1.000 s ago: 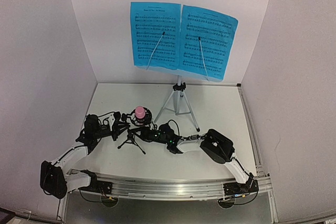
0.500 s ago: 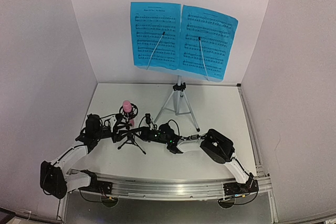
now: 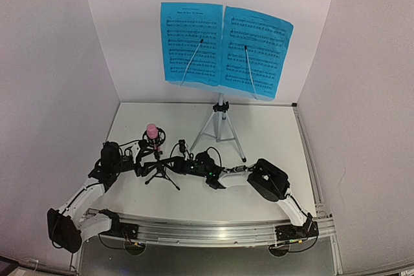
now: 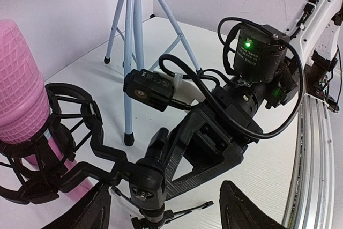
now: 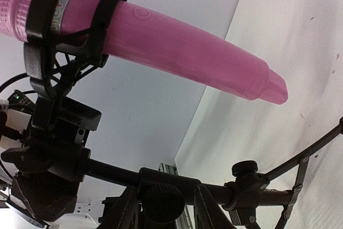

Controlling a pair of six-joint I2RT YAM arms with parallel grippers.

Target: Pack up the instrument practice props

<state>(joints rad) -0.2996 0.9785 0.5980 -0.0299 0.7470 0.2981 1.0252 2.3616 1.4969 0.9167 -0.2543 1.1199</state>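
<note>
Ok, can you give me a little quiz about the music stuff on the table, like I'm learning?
1. True or false: the pink microphone is held in the small black tripod mic stand.
2. How many blue music sheets rest on the silver-tripod stand?
3. Seen from above, on which side of the silver-tripod stand is the pink microphone? A left, B right, C on top of it.

Key: 1 true. 2 two. 3 A.
</note>
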